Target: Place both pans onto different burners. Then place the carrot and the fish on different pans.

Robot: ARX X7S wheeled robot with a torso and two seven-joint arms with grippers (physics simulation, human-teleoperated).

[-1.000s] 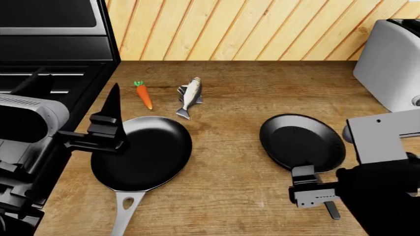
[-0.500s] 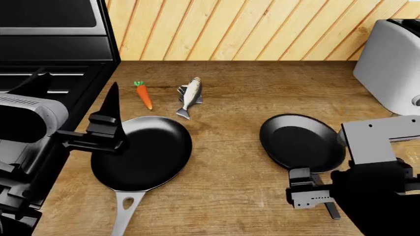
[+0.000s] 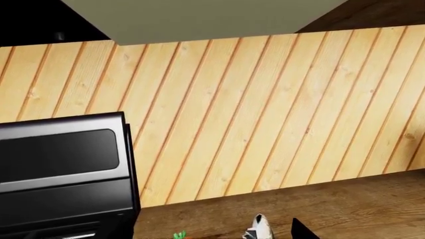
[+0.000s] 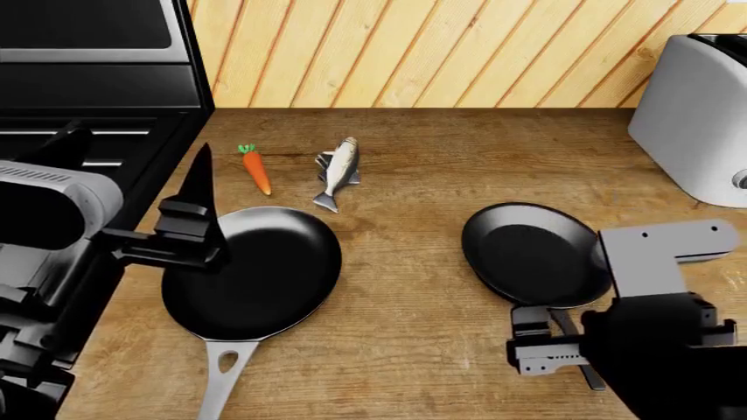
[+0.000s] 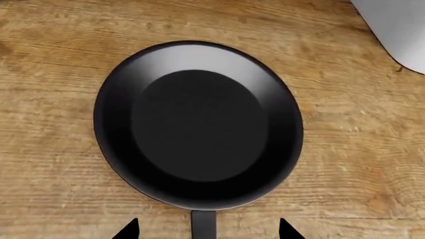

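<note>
A brown wood-grain worktop [image 4: 467, 166] runs beneath a wall of pale diagonal wooden planks [image 4: 443, 52], with a black stove [image 4: 82, 96] at the left and a rounded silver-grey toaster [image 4: 694, 114] at the far right; no writing or brand marks can be read anywhere. On the worktop, left of centre, lies the larger round black frying pan [image 4: 252, 273], its long silver-grey handle with a hole pointing toward the robot. To the right, well apart, sits the smaller round black frying pan [image 4: 537, 254], its dark handle toward the robot. Behind the larger pan lie the slim silver-grey fish [image 4: 338, 171] and, just left of it, the small orange carrot with a green tip [image 4: 255, 170], both on bare wood. The left claw [image 4: 196, 210] hangs over the larger pan's left rim, pointing at the wall; I cannot tell how its fingers stand. The right claw [image 5: 206, 230] is spread wide, its 2 dark tips on either side of the smaller pan's handle without touching it.
</note>
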